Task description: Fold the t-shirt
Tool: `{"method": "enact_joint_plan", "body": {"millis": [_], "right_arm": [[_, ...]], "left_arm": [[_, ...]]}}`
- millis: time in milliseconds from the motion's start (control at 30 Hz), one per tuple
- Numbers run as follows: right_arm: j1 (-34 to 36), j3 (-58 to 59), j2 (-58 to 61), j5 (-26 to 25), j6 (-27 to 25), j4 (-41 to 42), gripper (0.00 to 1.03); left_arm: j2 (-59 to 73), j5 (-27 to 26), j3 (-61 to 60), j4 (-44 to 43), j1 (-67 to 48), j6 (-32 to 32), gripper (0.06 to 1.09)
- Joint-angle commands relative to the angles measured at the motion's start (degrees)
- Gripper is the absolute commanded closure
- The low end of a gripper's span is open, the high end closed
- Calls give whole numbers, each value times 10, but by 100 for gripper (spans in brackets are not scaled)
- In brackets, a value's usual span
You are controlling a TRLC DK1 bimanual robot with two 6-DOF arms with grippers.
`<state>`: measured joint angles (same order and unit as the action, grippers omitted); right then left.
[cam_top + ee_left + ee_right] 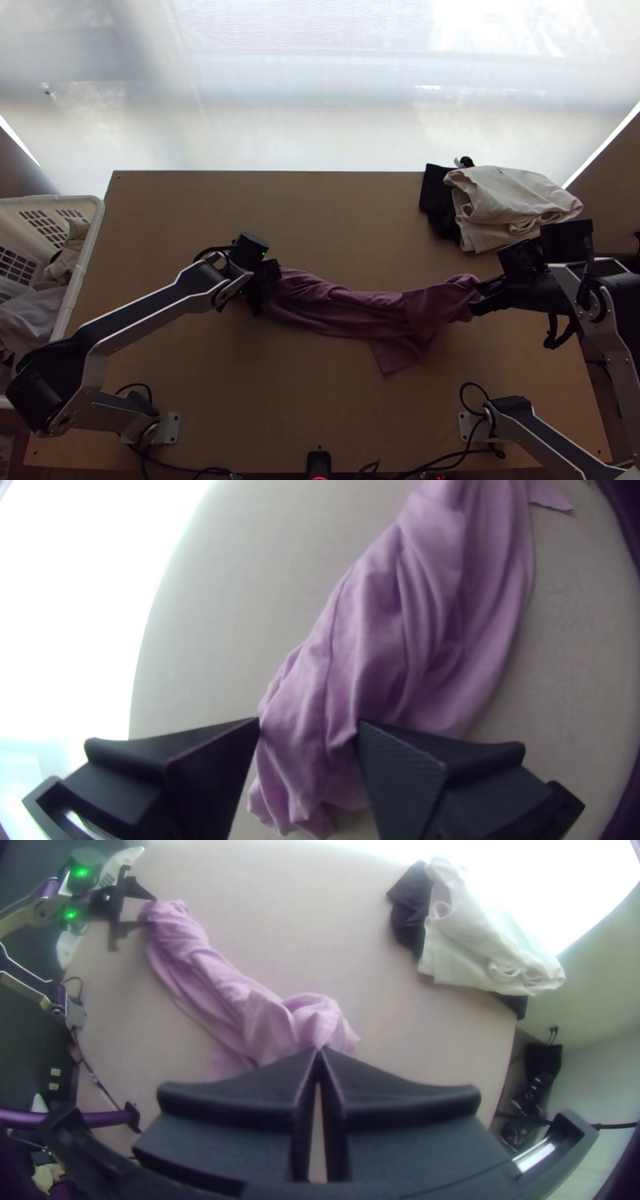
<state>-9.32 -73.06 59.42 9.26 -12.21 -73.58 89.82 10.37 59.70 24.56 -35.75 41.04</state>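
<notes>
Spreading should come first: your right gripper (319,1050) is clamped on one end of the bunched mauve fabric t-shirt (344,308), mid-table; left gripper (308,721) fingers apart astride the other. Pinch an edge, then tension gently.

At the frame's left, the silver-grey, black-topped left arm (148,324) has bulky black joints, tiny green lights and a pale, screwed-down metal base plate (170,429). The right arm (618,332), silver-grey and black, carries looping black cables (474,386).
</notes>
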Motion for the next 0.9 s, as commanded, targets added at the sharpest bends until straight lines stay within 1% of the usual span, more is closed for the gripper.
{"method": "enact_joint_plan", "body": {"millis": [0, 33, 67, 167, 200, 267, 367, 433, 567, 667, 767, 867], "right_arm": [[4, 1, -3, -1, 1, -1, 99], [5, -1, -2, -1, 1, -1, 99], [6, -2, -1, -2, 1, -1, 99], [6, -2, 1, -1, 1, 1, 99], [6, -1, 1, -1, 1, 1, 99], [6, 1, -1, -2, 1, 0, 99], [6, -7, -4, -1, 0, -7, 99], [6, -21, -4, -1, -1, -14, 99], [14, -57, 1, -1, 6, -18, 99], [11, -64, -3, 0, 14, -22, 99], [4, -58, -11, 9, 15, -31, 99], [4, -55, -21, 22, 15, -46, 99]], "left_arm": [[42, -11, 12, -12, 20, 16, 81], [45, -12, 9, -12, 21, 17, 88], [48, -14, 7, -10, 24, 17, 90], [58, -31, 3, 8, 38, 18, 103], [55, -40, 3, 18, 43, 25, 105], [35, -50, 23, 45, 61, 23, 105], [-13, -76, 112, 159, 96, -19, 105], [-65, -92, 163, 213, 118, -41, 105], [-160, -92, 241, 302, 138, -61, 104], [-226, -91, 256, 350, 138, -65, 104], [-284, -92, 251, 400, 138, -67, 105], [-338, -92, 256, 446, 134, -82, 105]]}}
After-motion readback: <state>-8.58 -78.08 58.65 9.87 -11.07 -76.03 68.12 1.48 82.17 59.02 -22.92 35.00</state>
